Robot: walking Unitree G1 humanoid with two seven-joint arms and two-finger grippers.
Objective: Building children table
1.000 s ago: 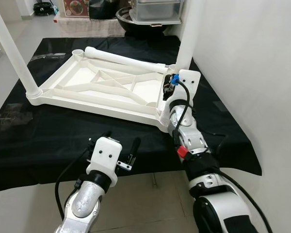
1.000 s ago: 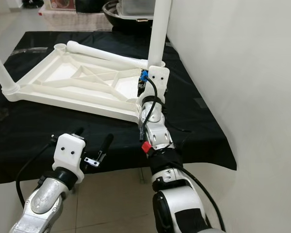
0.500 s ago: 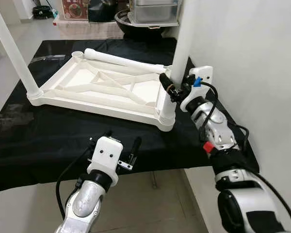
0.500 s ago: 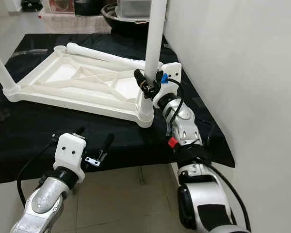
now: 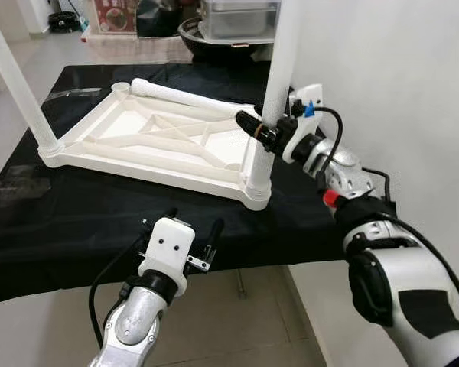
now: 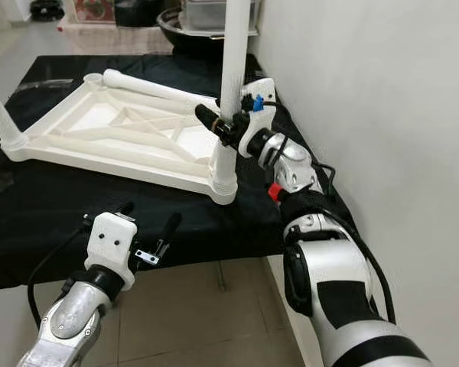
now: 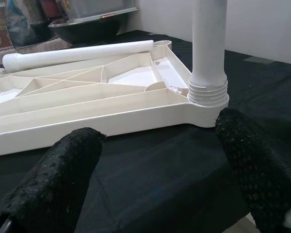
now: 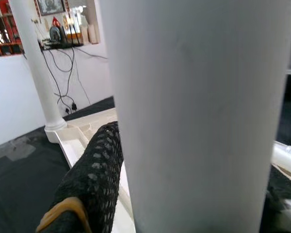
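Left eye view: no writing is legible on the upside-down white plastic children's table top, lying on a black cloth-covered table. Its upright white round leg sits clamped between the right gripper fingers, arm outstretched. The left gripper hovers with jaws wide at the cloth's near edge, above a tiled floor.

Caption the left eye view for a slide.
Right tool grips an upright leg on the upturned tabletop; left tool hovers open.
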